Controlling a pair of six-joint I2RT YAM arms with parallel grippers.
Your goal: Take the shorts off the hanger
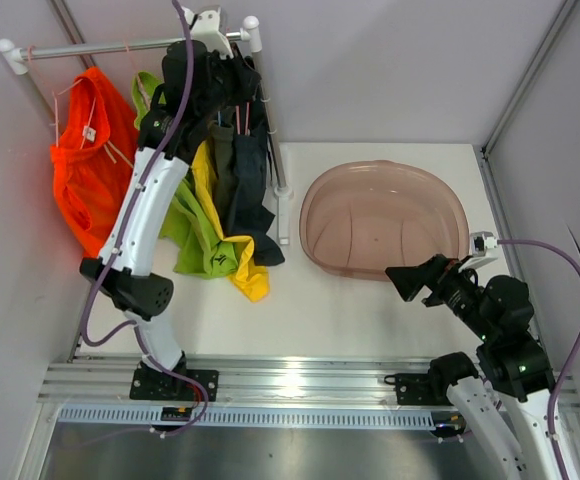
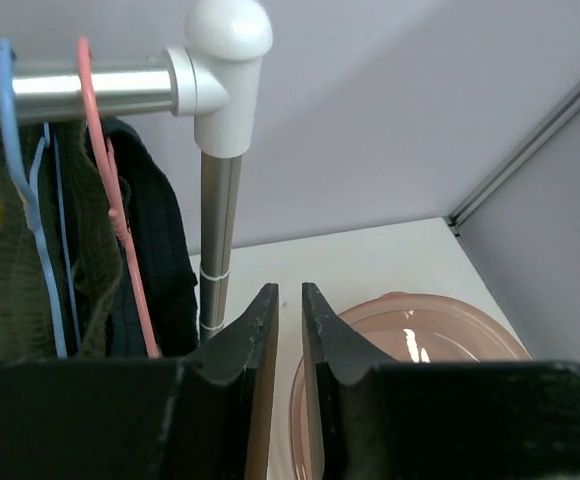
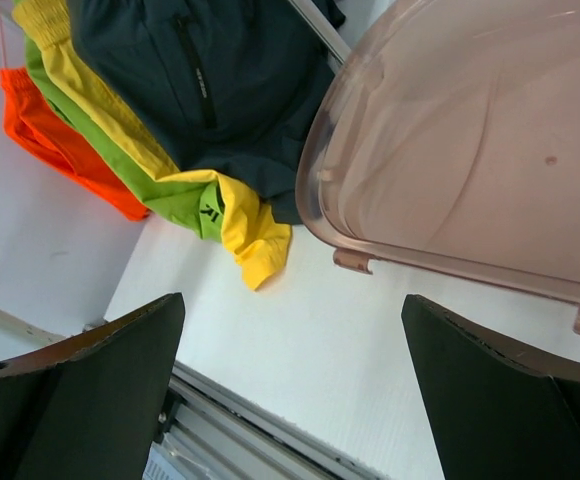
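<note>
Five shorts hang from a rail (image 1: 100, 46): orange (image 1: 85, 170), lime green (image 1: 185, 225), yellow (image 1: 245, 270), dark olive (image 1: 225, 160) and black (image 1: 255, 215). My left gripper (image 1: 232, 80) is raised at the rail's right end, beside the black shorts. In the left wrist view its jaws (image 2: 290, 300) stand a thin slit apart with nothing between them. The olive shorts (image 2: 10, 270) on a blue hanger (image 2: 15, 170) and the black shorts (image 2: 160, 260) on a pink hanger (image 2: 105, 170) hang to their left. My right gripper (image 1: 402, 280) hovers wide open and empty over the table (image 3: 295, 300).
A pink translucent basin (image 1: 385, 220) sits on the white table at the right, just right of the rail's post (image 2: 215, 240). Grey walls close in the back and both sides. The shorts' lower ends rest on the table (image 3: 250, 225) near the basin's rim (image 3: 355, 260).
</note>
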